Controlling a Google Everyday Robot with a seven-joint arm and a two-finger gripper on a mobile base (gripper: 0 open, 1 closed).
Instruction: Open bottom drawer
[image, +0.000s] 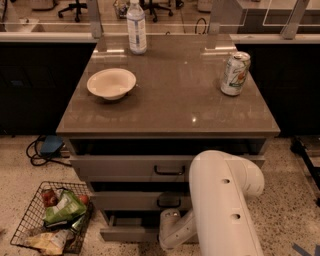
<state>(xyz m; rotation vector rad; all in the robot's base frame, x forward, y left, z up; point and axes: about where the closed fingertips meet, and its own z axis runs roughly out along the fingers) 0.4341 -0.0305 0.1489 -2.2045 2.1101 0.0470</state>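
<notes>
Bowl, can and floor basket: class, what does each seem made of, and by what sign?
Bowl: likely glazed ceramic or plastic, smooth cream sheen. Can: thin printed metal, bright rim. Basket: dark wire, open grid. The gripper sits low at the bottom drawer, behind the white arm.

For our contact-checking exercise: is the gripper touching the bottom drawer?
Cannot tell. In the camera view the gripper sits low at the front of the partly open bottom drawer, but the arm hides any contact or gap.
</notes>
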